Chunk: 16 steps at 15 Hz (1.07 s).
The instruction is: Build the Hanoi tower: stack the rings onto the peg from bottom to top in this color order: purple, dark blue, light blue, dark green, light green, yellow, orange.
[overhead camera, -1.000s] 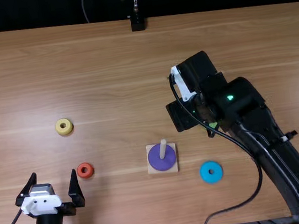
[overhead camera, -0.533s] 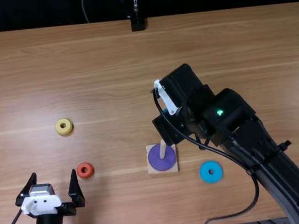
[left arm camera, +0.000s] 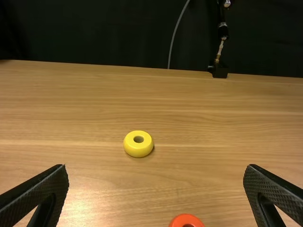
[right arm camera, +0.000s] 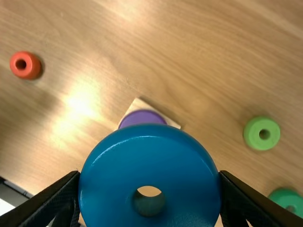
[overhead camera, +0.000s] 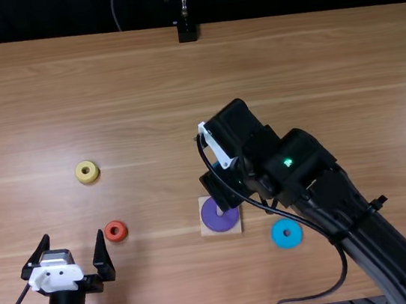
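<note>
Right pincer (right arm camera: 149,175), poised above the table (overhead camera: 142,92) near the square wooden base (right arm camera: 137,104), squeezes the thick, glossy dark blue ring (right arm camera: 149,158) by opposite sides — probably light, stiff and slippery, so best held across its widest part.

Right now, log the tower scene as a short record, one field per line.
Held: dark blue ring, in right gripper
Peg: purple ring around it
Loose on table: light blue ring, light green ring, dark green ring, yellow ring, orange ring
Left gripper: open, empty
</note>
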Each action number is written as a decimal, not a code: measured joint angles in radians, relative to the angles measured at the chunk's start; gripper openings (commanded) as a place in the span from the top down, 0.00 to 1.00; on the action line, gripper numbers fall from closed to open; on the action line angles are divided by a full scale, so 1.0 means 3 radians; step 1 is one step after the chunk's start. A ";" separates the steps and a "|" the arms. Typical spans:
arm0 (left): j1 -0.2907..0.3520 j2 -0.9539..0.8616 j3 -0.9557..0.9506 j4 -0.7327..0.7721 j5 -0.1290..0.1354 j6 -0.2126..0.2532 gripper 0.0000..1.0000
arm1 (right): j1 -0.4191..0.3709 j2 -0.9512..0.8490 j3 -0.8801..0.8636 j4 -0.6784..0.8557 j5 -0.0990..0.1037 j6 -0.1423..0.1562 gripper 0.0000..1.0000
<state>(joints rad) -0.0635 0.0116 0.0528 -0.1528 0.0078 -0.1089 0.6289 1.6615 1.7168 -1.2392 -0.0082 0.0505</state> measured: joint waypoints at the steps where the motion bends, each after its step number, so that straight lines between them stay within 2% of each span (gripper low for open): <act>1: 0.0000 0.0000 0.0000 0.0000 0.0000 0.0001 0.00 | 0.0006 0.0000 0.0000 -0.0029 0.0000 0.0000 1.00; 16: 0.0000 0.0000 0.0000 0.0000 0.0001 0.0001 0.00 | 0.0169 0.0000 0.0000 -0.0056 0.0000 0.0014 1.00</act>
<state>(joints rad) -0.0635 0.0116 0.0528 -0.1528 0.0082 -0.1085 0.6796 1.6615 1.7168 -1.2560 -0.0082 0.0547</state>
